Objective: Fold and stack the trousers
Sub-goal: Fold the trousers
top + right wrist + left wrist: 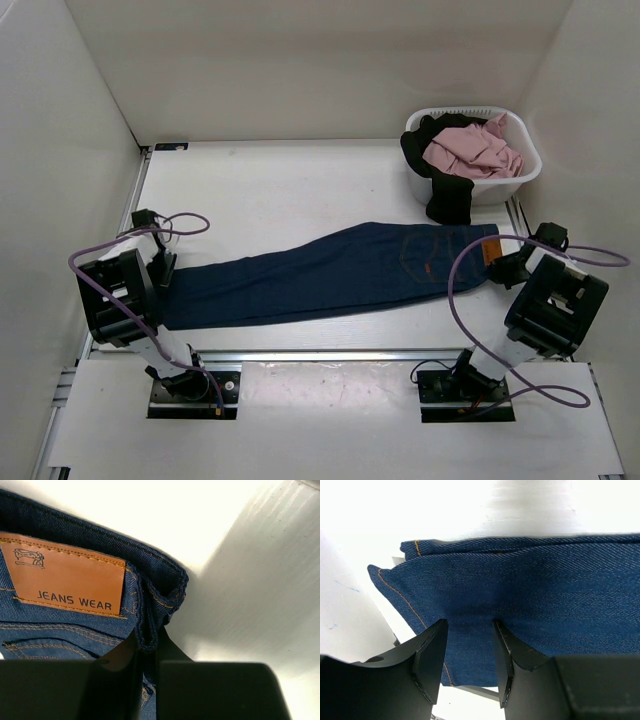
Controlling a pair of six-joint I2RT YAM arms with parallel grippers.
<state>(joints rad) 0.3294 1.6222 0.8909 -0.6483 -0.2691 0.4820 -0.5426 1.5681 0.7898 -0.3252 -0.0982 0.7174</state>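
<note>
The dark navy trousers [330, 275] lie flat and folded lengthwise across the table, legs to the left and waist to the right. My left gripper [165, 268] is at the leg hems. In the left wrist view [470, 625] its jaws stand apart over the denim [530, 580] near the hem. My right gripper [497, 262] is at the waist end. In the right wrist view [147, 640] its jaws are closed on the waistband edge [160, 600], beside a tan leather patch [67, 575].
A white laundry basket [520, 180] stands at the back right holding a pink garment [470, 148] and a black garment [448, 195] that hangs over its front rim. White walls enclose the table. A metal rail [330, 352] runs along the near edge.
</note>
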